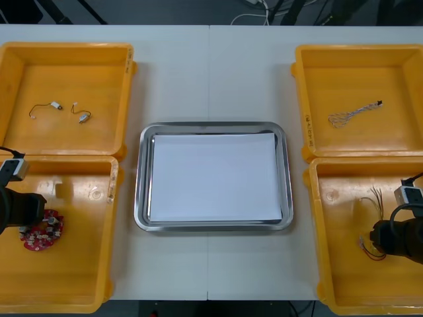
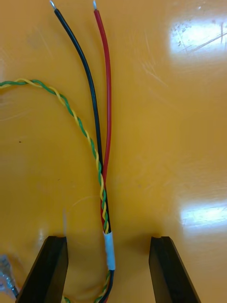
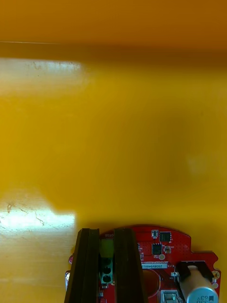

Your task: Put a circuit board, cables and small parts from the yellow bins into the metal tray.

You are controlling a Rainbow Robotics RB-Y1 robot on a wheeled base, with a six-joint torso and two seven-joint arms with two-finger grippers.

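Left gripper (image 3: 107, 236): fingers drawn nearly together, clenched on a green part (image 3: 106, 272) that stands on the board (image 3: 158, 246), one finger against each side of it. Board lies flat, face up, in the near-left bin (image 1: 79, 271), close to that bin's left edge. A silver cylinder (image 3: 196, 284) sits on the board just beside the fingers.

Right gripper (image 2: 109, 244): fingers spread wide, released, grasping nothing. Cables (image 2: 101, 180) lie on the floor of the near-right bin (image 1: 344, 264), between the fingers and clear of both. Their long axis runs straight out from the gripper, roughly along the bin's right edge. Black and red leads point away, tips bare; a green-yellow twisted pair bends off to one side.

Tray (image 1: 140, 191) sits at the centre of the desk (image 1: 211, 72), white inside.
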